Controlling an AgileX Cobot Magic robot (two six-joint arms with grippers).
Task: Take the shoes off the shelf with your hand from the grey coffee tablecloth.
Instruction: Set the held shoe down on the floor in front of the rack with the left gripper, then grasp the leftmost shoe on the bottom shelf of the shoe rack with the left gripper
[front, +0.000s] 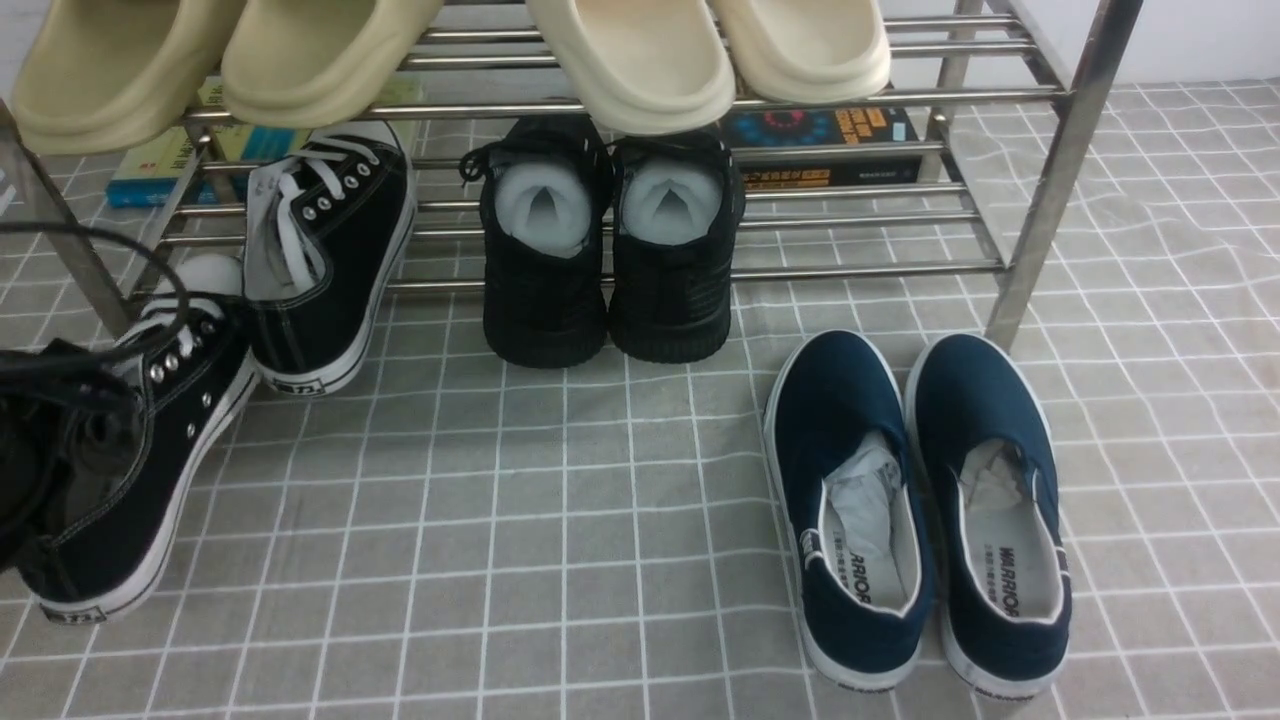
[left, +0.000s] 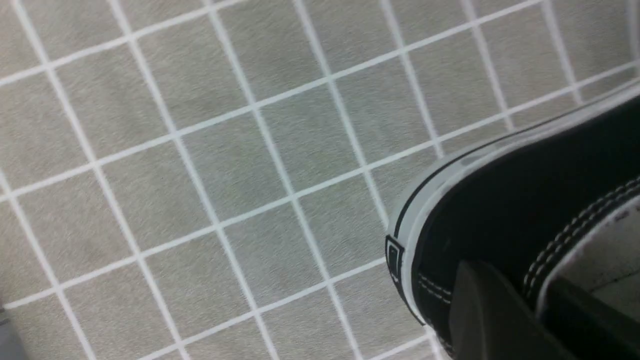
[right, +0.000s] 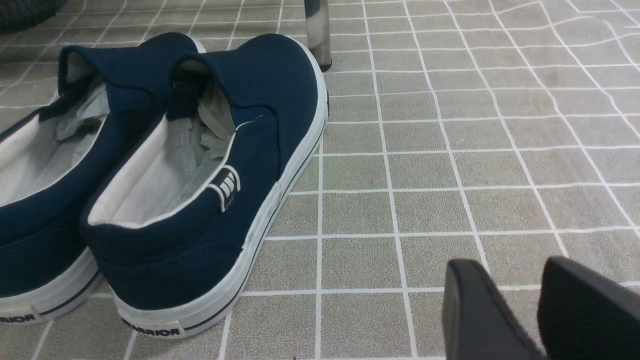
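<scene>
One black canvas sneaker (front: 150, 440) with white laces is off the shelf at the far left, low over the grey grid tablecloth (front: 560, 520). My left gripper (front: 60, 470), with its black cable, is shut on its heel. In the left wrist view one finger is outside the heel wall (left: 500, 220) and the other inside, so the left gripper (left: 510, 280) pinches it. The other sneaker (front: 325, 240) leans on the steel shelf's (front: 1060, 150) lower tubes. My right gripper (right: 510, 265) is open and empty, low over the cloth, beside the navy slip-ons (right: 200, 185).
All-black mesh sneakers (front: 610, 250) rest on the shelf's lower tier at the middle. Navy slip-ons (front: 920, 500) stand on the cloth in front of the shelf's right leg. Beige slippers (front: 640, 50) sit on the upper tier. Books (front: 830, 140) lie behind.
</scene>
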